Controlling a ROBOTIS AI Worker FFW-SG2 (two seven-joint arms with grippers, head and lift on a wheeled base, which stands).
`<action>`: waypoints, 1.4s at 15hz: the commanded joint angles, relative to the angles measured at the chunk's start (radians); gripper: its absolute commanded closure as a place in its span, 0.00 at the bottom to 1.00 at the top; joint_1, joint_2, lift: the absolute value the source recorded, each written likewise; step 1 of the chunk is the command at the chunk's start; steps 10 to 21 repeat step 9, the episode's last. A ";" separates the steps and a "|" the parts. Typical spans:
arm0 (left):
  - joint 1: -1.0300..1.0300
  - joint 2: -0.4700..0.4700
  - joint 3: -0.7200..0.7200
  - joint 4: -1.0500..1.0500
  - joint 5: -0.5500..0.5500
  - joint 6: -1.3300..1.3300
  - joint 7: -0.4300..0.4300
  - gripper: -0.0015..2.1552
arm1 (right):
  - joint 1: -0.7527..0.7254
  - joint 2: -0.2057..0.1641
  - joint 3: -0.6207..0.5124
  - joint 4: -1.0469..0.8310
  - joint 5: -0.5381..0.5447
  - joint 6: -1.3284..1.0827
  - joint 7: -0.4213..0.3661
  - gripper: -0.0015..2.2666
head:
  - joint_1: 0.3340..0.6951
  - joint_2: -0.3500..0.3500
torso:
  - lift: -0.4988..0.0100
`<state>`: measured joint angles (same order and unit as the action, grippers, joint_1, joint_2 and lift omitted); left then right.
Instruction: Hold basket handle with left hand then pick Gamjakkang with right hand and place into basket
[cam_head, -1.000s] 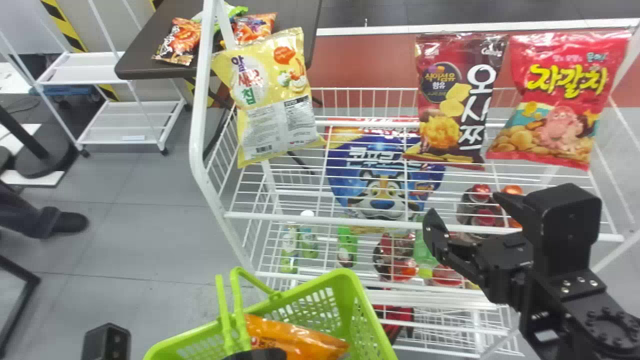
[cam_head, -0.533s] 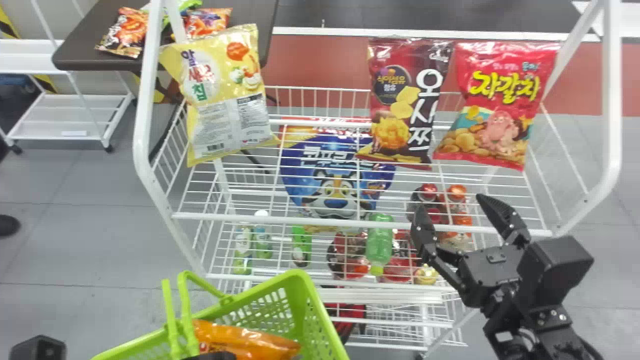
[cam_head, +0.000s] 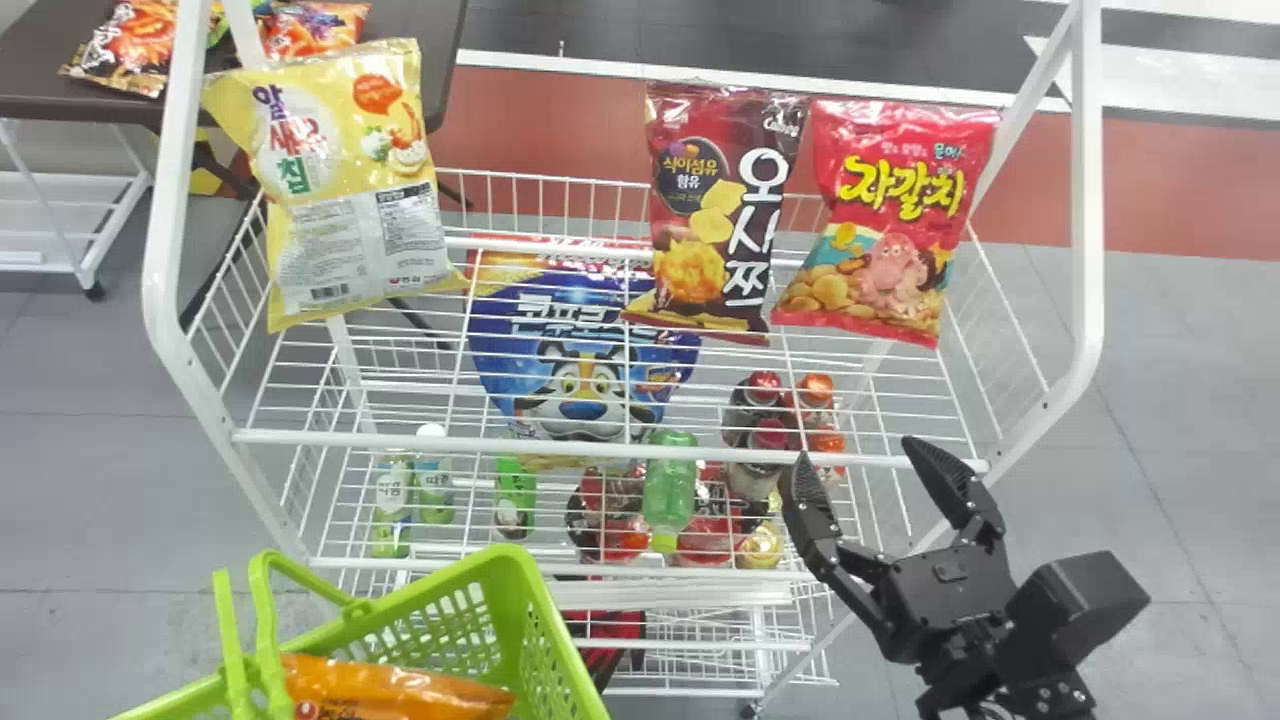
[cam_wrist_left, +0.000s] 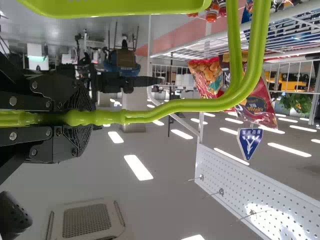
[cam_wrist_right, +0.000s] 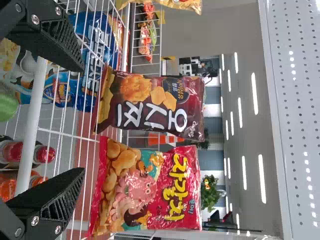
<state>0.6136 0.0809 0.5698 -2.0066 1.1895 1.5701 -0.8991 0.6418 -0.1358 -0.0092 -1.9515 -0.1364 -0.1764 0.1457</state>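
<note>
Basket (cam_head: 553, 645) holds orange bag (cam_head: 395, 688), well left of right pincer (cam_head: 856, 455).

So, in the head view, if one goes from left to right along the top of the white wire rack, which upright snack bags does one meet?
Shiny yellow plastic bag → dark maroon plastic bag → bright red plastic bag with a pink octopus.
</note>
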 joint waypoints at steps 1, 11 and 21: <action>0.000 -0.001 -0.001 0.002 -0.001 0.001 -0.001 1.00 | 0.004 0.004 -0.003 0.000 0.000 -0.005 0.000 0.05 | 1.00 0.31 | 0.95; 0.002 -0.001 -0.001 0.002 -0.001 0.001 -0.006 1.00 | 0.015 0.010 -0.006 -0.001 0.000 -0.027 0.018 0.05 | 1.00 0.31 | 0.95; 0.002 -0.001 -0.001 0.002 -0.001 0.001 -0.006 1.00 | 0.015 0.010 -0.006 -0.001 0.000 -0.027 0.018 0.05 | 1.00 0.31 | 0.95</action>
